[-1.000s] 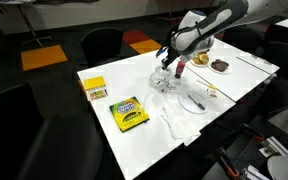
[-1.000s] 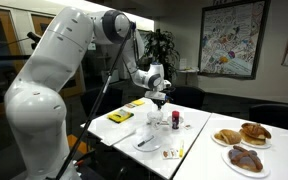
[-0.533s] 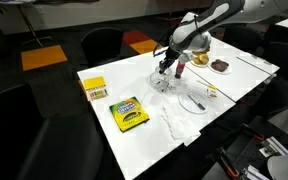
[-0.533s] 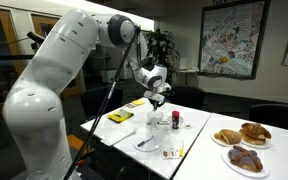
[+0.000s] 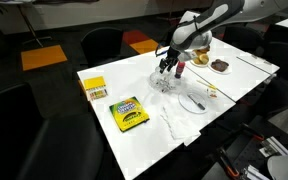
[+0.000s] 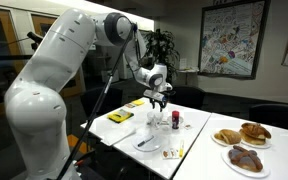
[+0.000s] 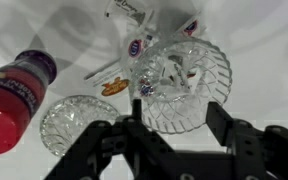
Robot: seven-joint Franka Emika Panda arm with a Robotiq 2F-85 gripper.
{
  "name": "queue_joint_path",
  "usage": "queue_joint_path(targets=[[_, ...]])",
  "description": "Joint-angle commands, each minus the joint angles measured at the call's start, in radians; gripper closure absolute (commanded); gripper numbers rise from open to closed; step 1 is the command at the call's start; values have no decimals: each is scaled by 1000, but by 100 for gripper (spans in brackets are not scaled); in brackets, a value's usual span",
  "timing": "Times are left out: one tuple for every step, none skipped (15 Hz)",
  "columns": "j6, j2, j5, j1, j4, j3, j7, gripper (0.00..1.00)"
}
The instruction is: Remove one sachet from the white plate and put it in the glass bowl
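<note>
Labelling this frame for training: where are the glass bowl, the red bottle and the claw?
glass bowl [image 7: 189, 118]: wrist view, near wall.
red bottle [image 7: 12, 102]: wrist view, body.
claw [image 7: 172, 128]: wrist view, between fingertips.

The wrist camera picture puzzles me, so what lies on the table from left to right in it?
Going across: red bottle → small glass dish → glass bowl.

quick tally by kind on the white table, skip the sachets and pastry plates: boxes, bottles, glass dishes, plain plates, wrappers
boxes: 2
red bottle: 1
glass dishes: 2
white plate: 1
wrapper: 1
total: 7
</note>
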Motion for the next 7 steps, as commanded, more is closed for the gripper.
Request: queue_joint_path(targets=[[-81,-76,-110,141,-42,-148,223,2],[-124,-93,-129,156,-47,-161,258,0],[-167,-107,-139,169,-49,-168,286,0],[-196,-125,-146,178,-58,-173,309,0],[-222,-141,-145,179,-65,-169,318,0],[-252,-158,-138,176,-73,-163,317,0],[-279,-172,-137,177,-79,-161,322,0]])
